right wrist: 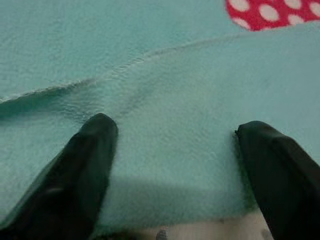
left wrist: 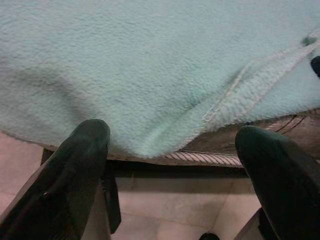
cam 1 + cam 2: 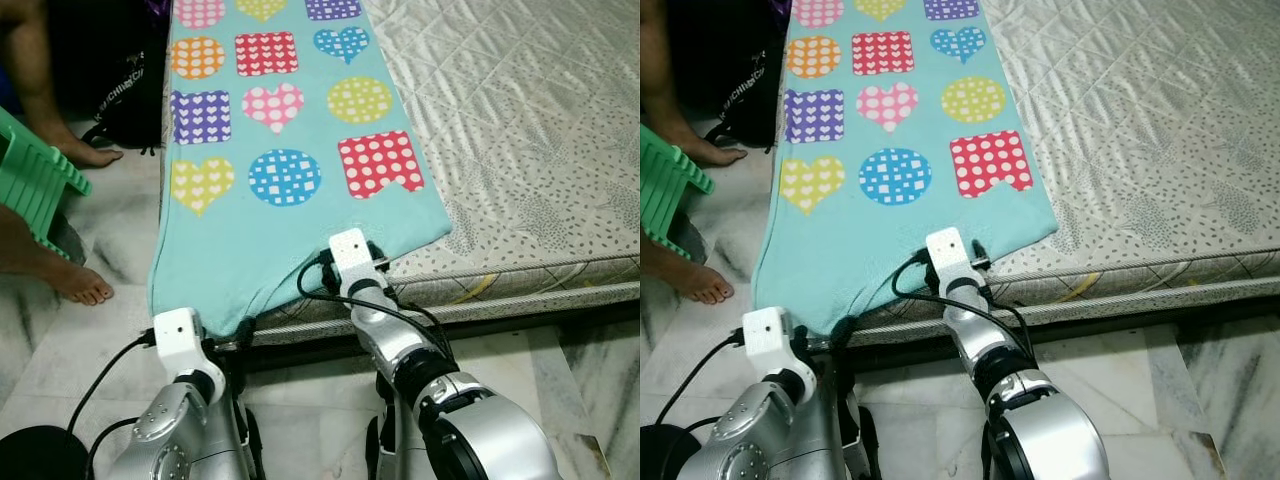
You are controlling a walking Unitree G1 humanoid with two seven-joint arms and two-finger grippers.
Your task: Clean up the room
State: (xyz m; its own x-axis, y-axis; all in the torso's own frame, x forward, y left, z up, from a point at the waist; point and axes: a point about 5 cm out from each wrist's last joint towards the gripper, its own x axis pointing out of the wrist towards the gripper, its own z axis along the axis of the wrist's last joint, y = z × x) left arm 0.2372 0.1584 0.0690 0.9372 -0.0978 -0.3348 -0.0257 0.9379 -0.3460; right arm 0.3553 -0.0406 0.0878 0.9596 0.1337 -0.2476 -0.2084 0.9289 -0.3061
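A teal fleece blanket (image 3: 290,230) with coloured hearts, circles and squares lies along the left side of the bed's grey quilted mattress (image 3: 540,150). Its near end hangs a little over the mattress edge. My left gripper (image 2: 172,140) is open at the blanket's near left corner, with the hemmed edge just beyond its fingers (image 2: 82,150) and nothing between them. My right gripper (image 1: 172,135) is open too, over the blanket's near edge; its fingers (image 1: 92,150) lie low over the fleece, and its white wrist box (image 3: 350,250) sits over the hem.
A person's bare feet (image 3: 80,285) stand on the marble floor at the left beside a green plastic stool (image 3: 35,175). A black bag (image 3: 125,95) leans by the bed's left side. A round black object (image 3: 35,455) sits at the lower left.
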